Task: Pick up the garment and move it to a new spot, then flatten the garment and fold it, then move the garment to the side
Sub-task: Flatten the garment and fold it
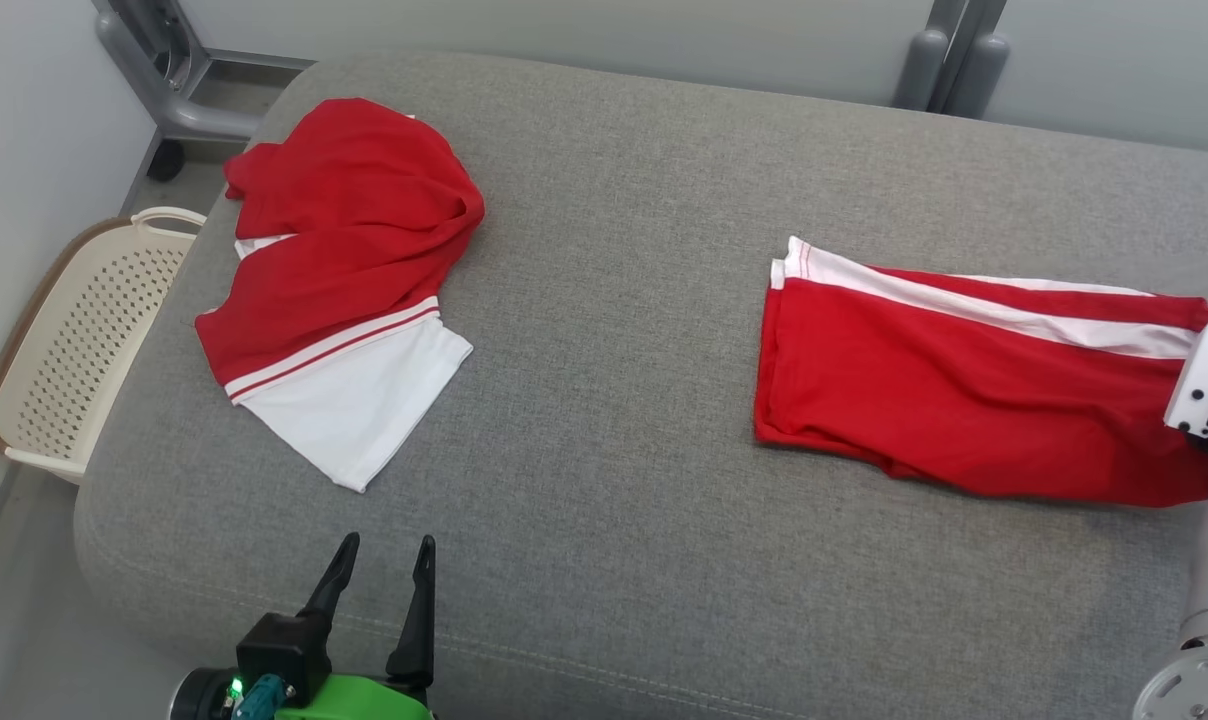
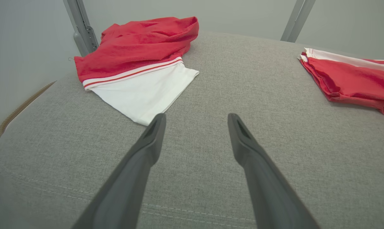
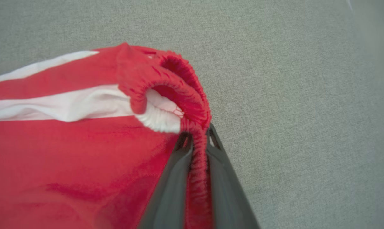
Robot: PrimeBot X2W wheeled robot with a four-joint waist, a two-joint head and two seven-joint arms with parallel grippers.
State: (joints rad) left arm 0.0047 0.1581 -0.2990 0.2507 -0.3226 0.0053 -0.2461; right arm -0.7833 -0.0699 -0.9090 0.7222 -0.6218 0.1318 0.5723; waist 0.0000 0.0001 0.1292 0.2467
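The garment, red shorts with a white side stripe (image 1: pixel 964 390), lies folded flat on the right half of the grey cushion; its hem end also shows in the left wrist view (image 2: pixel 354 82). In the right wrist view my right gripper (image 3: pixel 196 135) is shut on the gathered red elastic waistband (image 3: pixel 185 95), which bunches up between the two fingers. In the head view that arm's white wrist (image 1: pixel 1204 380) covers the waistband end at the right edge. My left gripper (image 1: pixel 384 555) (image 2: pixel 195 119) stands open above the cushion's front edge, holding nothing, well left of the shorts.
A crumpled red and white shirt (image 1: pixel 344 260) (image 2: pixel 141 54) lies at the cushion's back left. A cream perforated basket (image 1: pixel 74 330) sits on the floor beyond the left edge. Bare grey cushion (image 1: pixel 614 400) lies between the two garments. Grey metal posts (image 1: pixel 949 60) rise behind.
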